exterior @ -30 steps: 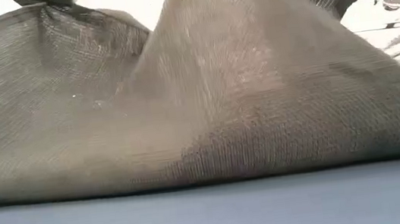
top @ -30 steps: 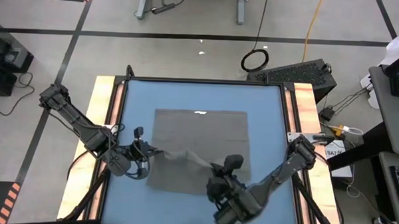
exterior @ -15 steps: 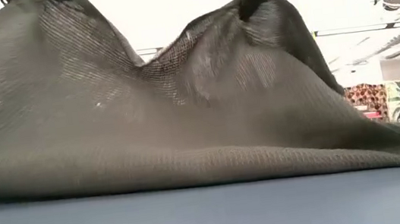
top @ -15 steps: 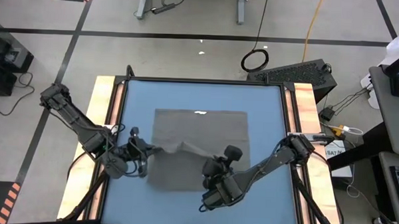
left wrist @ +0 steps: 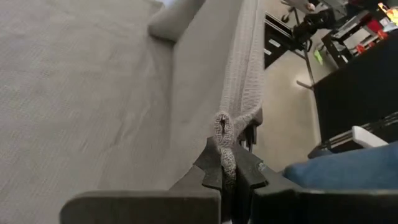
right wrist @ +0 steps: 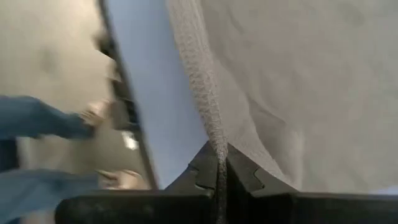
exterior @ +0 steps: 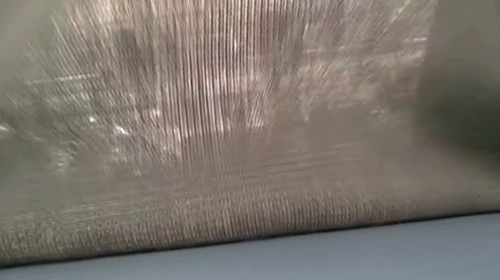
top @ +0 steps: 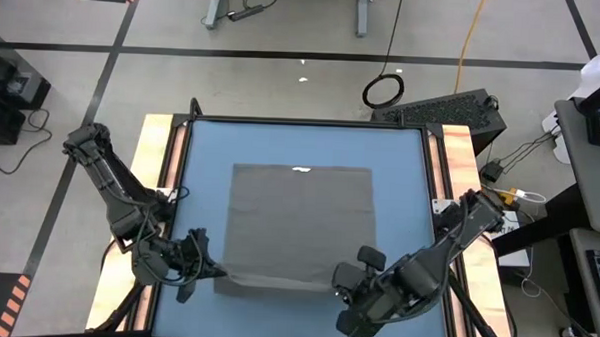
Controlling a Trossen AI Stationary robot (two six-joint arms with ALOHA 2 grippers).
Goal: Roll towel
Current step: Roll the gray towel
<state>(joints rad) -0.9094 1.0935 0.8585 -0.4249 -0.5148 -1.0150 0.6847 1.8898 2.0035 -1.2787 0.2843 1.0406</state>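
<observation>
Behind towel [exterior: 234, 161], room blurred, fingers hidden

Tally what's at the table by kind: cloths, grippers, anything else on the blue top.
Towels: 1, the grey-brown towel, near edge pinched at both corners
Grippers: 2, left gripper and right gripper, each shut on the towel
Tags: 1, white tag on the towel's far edge
Other loose items on the blue tabletop: 0
Total: 4

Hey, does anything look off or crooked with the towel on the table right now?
Nothing stands out. The towel lies square on the blue table, its near edge lifted evenly by the left claw and right claw, each shut on a near corner. White tag sits at the far edge.
</observation>
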